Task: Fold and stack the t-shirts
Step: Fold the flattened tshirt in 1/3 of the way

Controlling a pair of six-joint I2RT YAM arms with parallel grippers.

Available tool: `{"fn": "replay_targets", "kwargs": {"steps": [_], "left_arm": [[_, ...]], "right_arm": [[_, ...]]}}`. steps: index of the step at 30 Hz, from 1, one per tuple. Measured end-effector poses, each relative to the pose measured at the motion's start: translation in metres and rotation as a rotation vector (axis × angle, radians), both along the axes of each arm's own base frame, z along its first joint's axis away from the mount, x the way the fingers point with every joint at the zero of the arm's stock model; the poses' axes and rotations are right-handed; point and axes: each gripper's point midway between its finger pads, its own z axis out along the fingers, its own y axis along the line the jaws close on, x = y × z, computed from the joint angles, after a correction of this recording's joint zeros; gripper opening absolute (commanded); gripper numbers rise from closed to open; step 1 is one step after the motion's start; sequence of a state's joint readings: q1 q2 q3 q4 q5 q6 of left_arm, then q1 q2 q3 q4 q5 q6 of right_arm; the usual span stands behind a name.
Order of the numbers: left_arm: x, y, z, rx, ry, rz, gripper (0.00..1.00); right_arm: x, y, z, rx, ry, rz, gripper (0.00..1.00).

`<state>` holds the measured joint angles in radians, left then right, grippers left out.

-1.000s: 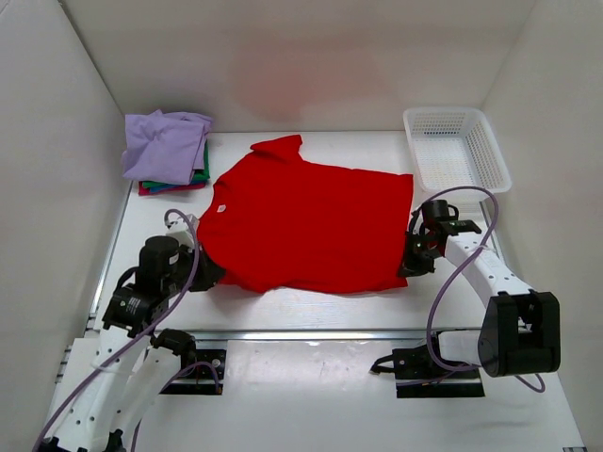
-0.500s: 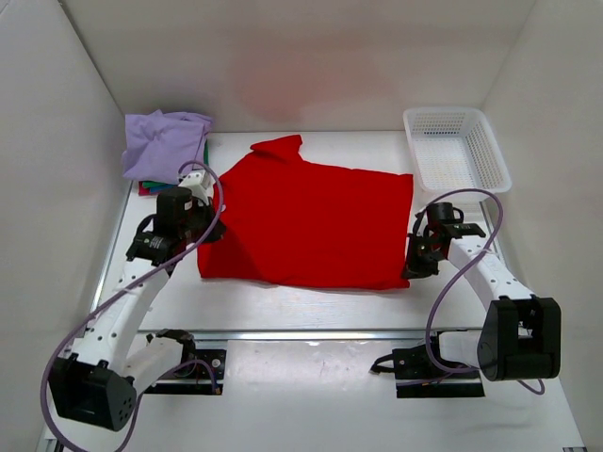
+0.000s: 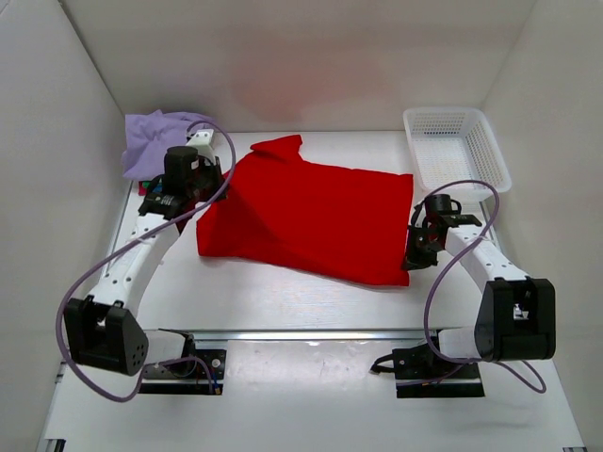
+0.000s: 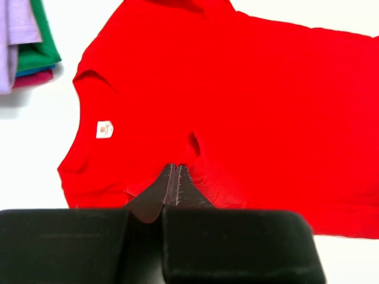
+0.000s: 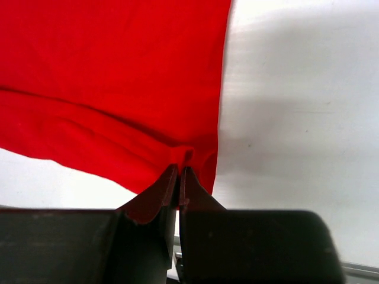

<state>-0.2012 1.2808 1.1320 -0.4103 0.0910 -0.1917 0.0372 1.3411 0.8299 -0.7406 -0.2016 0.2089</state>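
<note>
White walls enclose a white tabletop point(image 3: 283, 301), where a bright red cloth t-shirt point(image 3: 320, 217) lies spread across the middle, its collar end toward the left. The left end effector point(image 4: 175, 170) is closed tight on a pinch of cloth at the shirt's left side, holding it raised so the fabric slopes down from it. The right end effector point(image 5: 179, 170) is likewise clamped shut, on the shirt's near-right corner. At the far left, close to the red shirt, sits a stack of folded t-shirts point(image 3: 146, 141), pale lavender on top with green and red beneath. A white plastic mesh basket point(image 3: 456, 151) stands in the far right corner.
</note>
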Motion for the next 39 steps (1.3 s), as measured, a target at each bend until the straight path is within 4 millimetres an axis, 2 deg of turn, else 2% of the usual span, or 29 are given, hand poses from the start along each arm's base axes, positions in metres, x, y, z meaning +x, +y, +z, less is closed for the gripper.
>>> {"fn": "replay_targets", "kwargs": {"steps": [7, 10, 16, 24, 33, 39], "left_arm": [[0.018, -0.007, -0.027, 0.018, 0.045, -0.018, 0.0], [0.024, -0.006, -0.031, 0.018, 0.047, -0.011, 0.0], [0.04, -0.001, -0.023, 0.004, 0.014, 0.012, 0.0], [0.066, -0.004, -0.007, -0.031, -0.038, 0.029, 0.0], [0.091, -0.009, -0.014, -0.04, -0.021, 0.032, 0.0], [0.114, -0.016, -0.028, -0.034, 0.006, 0.029, 0.01]], "right_arm": [[0.014, -0.004, 0.004, -0.023, -0.038, -0.008, 0.0], [0.021, -0.008, 0.006, -0.028, -0.063, -0.021, 0.0], [0.03, -0.013, 0.006, -0.046, -0.09, -0.038, 0.0], [0.044, -0.014, 0.007, -0.048, -0.14, -0.051, 0.0], [0.051, -0.016, 0.001, -0.049, -0.143, -0.063, 0.0], [0.056, -0.016, -0.003, -0.044, -0.149, -0.073, 0.0]]}}
